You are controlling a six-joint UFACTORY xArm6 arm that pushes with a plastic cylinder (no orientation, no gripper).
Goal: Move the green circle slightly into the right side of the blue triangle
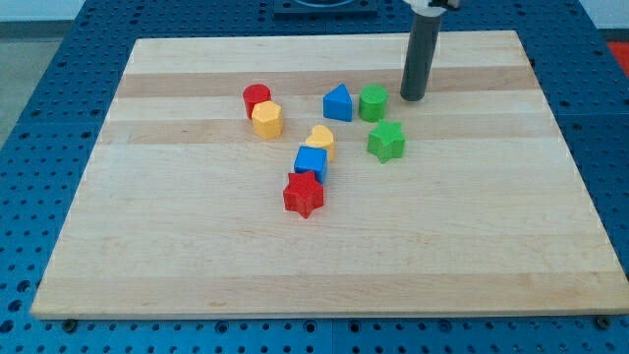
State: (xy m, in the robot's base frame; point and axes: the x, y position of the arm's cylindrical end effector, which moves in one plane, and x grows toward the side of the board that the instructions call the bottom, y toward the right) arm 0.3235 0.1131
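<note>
Camera view: eight blocks lie on the wooden board (197,256), two of each colour. The green circle (372,102) sits just beside the blue triangle (338,103), on its right in the view. A green star (386,142) lies below them. Left are a red cylinder (257,99) touching a yellow hexagon (267,119). A yellow heart (320,140), blue cube (311,162) and red star (304,194) form a touching chain.

My tip (413,97), a bare rod holding nothing, stands just right of the green circle, apart from it. The board's bottom half and right side lie open; all blocks stay well clear of the edges.
</note>
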